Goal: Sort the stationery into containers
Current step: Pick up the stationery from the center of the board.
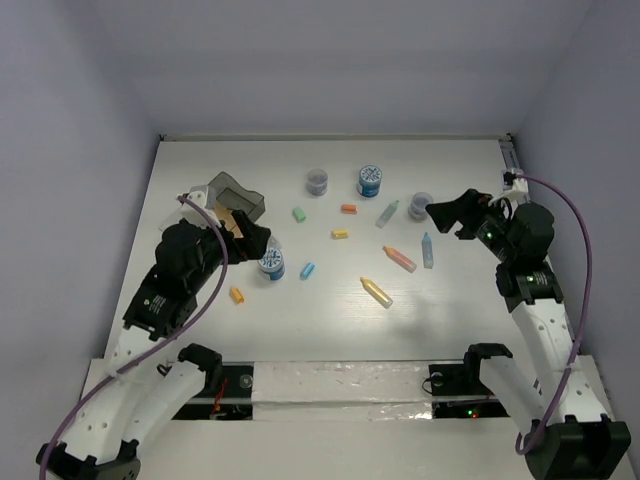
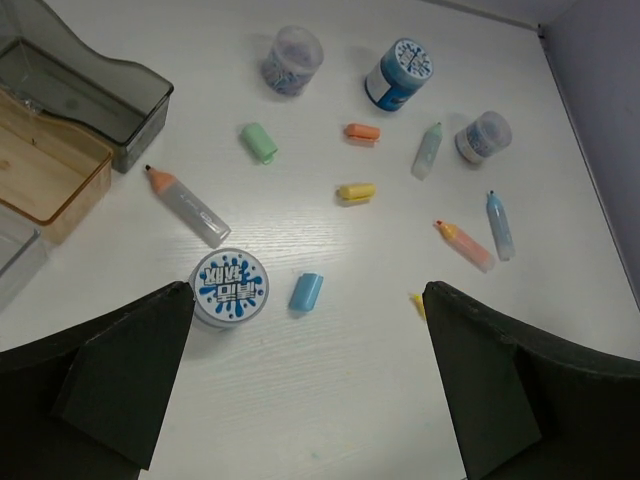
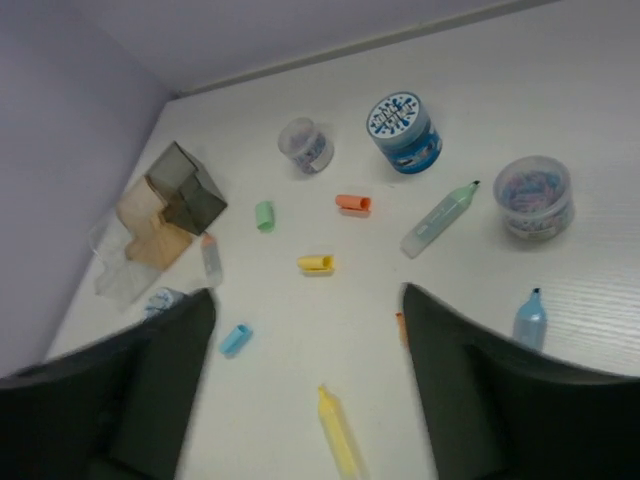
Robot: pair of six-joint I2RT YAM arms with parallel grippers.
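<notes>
Trays [image 1: 244,204] left; tub [image 1: 271,264] just before them; pens [image 1: 399,258] right.

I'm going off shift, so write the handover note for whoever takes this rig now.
Left gripper: open, empty, near a round tub.
Right gripper: open, empty, over the right side of the table.
Containers: grey box, wooden tray and clear tray sit together at far left; nothing shows in the box or the wooden tray.
Done: nothing sorted, as far as can be seen.
Left to do: erasers, pens, cups and both tubs lie loose on the table.
</notes>
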